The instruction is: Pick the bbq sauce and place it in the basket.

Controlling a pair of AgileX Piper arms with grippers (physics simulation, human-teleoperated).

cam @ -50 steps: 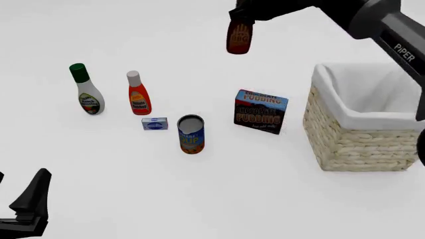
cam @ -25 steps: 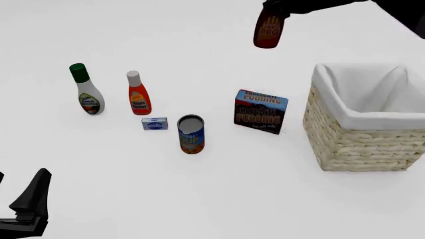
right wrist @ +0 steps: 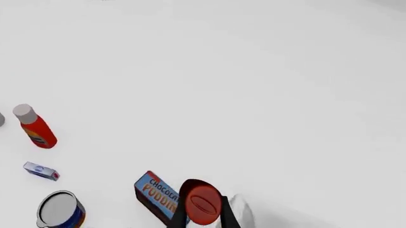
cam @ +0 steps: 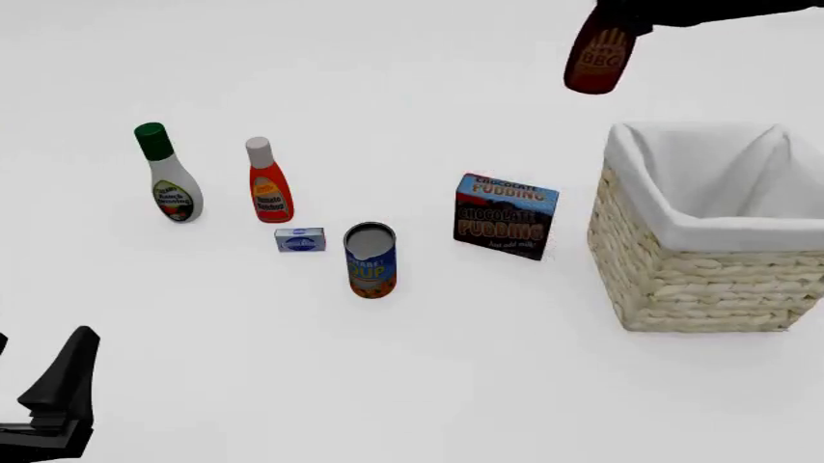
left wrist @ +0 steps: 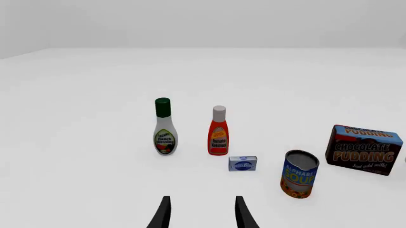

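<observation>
The bbq sauce (cam: 599,60), a dark brown-red bottle with an orange label, hangs high in the air just left of the basket's (cam: 696,285) far-left corner. My right gripper (cam: 623,19) is shut on its top end at the upper edge of the front view. In the right wrist view the bottle's red cap (right wrist: 203,203) sits between the dark fingers (right wrist: 227,219), with a bit of the basket's white lining (right wrist: 243,211) beside it. My left gripper (cam: 58,395) rests low at the front left, fingers (left wrist: 163,214) open with nothing between them.
On the table stand a green-capped white bottle (cam: 168,176), a white-capped orange-red bottle (cam: 268,183), a small blue box (cam: 300,239), a soup can (cam: 370,260) and a chocolate pudding box (cam: 505,215) just left of the basket.
My right gripper has carried the bbq sauce to the right, from above the table's middle to close beside the basket's far-left corner. The left arm has not moved.
</observation>
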